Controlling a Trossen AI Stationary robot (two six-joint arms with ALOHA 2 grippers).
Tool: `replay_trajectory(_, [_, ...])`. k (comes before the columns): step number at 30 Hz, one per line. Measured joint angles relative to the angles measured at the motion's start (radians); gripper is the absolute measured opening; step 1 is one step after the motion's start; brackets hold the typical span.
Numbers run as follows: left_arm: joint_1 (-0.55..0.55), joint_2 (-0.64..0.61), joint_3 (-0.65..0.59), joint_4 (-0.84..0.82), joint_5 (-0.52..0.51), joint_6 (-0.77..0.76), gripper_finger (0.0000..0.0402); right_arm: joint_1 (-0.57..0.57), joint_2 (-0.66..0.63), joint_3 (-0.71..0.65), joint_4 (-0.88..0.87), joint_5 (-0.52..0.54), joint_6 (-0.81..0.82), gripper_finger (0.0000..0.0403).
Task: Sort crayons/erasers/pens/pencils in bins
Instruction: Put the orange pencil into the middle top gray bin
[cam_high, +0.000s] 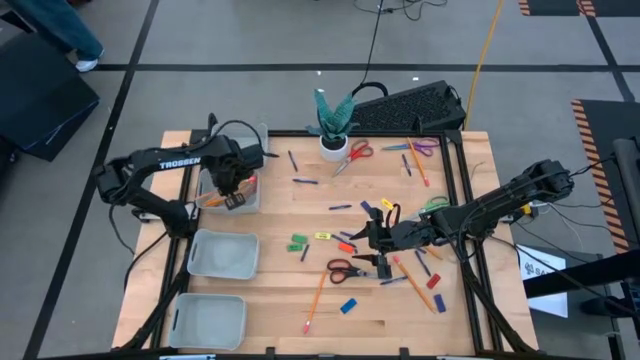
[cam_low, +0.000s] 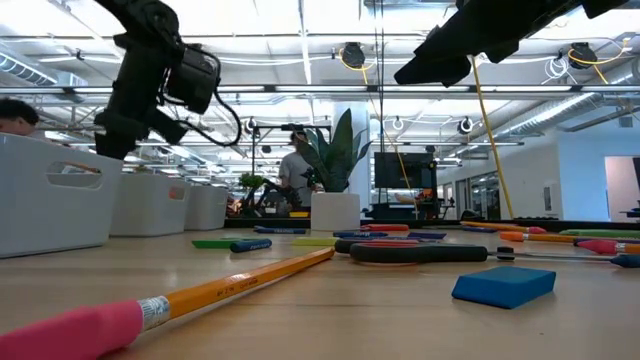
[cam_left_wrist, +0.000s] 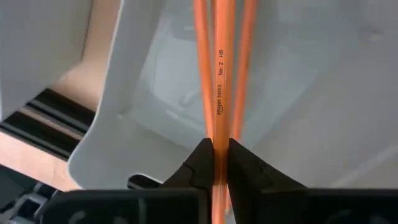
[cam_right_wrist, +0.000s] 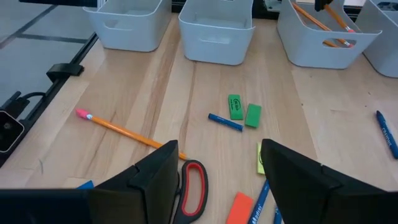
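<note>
Orange wood is showing between the left gripper's (cam_left_wrist: 219, 163) fingers: they are pinching a pencil (cam_left_wrist: 219, 74) marked "No 2 HB", and it is hanging over the inside of a bin (cam_left_wrist: 155, 87) where other orange pencils are lying. In the high view the left gripper (cam_high: 234, 190) is hovering over that bin (cam_high: 252, 197), the second from the plant end of the left row; two more bins (cam_high: 222, 254) (cam_high: 208, 321) are sitting in line beyond it, toward the near edge of the table (cam_high: 270, 290).

The right gripper (cam_high: 372, 243) is reaching over the middle of the table with its fingers (cam_right_wrist: 155, 177) spread wide, holding nothing. Under it the right wrist view is showing red-handled scissors (cam_right_wrist: 194, 190), a pink-tipped pencil (cam_right_wrist: 127, 132), two green erasers (cam_right_wrist: 234, 106) (cam_right_wrist: 253, 116) lying just beside each other, a blue pen (cam_right_wrist: 225, 122) touching them, a yellow eraser (cam_right_wrist: 260, 158) and an orange-red eraser (cam_right_wrist: 239, 208).

In the high view more pencils (cam_high: 316, 301) (cam_high: 415, 283), pens (cam_high: 305, 181) and a blue eraser (cam_high: 348, 306) are lying scattered around the right gripper. A white pot with a plant (cam_high: 334, 128) is standing at the far edge, with other scissors (cam_high: 353, 155) just beside it.

In the low view a pencil (cam_low: 230, 287) and a blue eraser (cam_low: 503, 285) are lying closest to the camera, and a person (cam_low: 297, 172) is standing in the room behind.
</note>
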Motion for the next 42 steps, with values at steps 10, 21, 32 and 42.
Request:
replay_trajectory(10, [-0.004, 0.026, 0.013, -0.003, -0.044, -0.096, 0.0160, 0.000, -0.003, 0.000, -0.001, 0.000, -0.014, 0.0224])
replay_trajectory(21, [-0.326, -0.160, 0.342, -0.121, 0.131, -0.713, 0.0224, 0.001, -0.003, 0.000, 0.001, -0.105, -0.061, 0.0224])
replay_trajectory(32, [-0.888, -0.293, 0.358, 0.196, -0.312, -1.007, 0.0225, 0.167, 0.046, 0.293, -0.498, 0.060, -0.012, 0.0224])
replay_trajectory(42, [-1.064, -0.293, 0.329, 0.227, -0.432, -0.938, 0.0225, 0.221, 0.309, 0.581, -0.703, 0.041, 0.168, 0.0224])
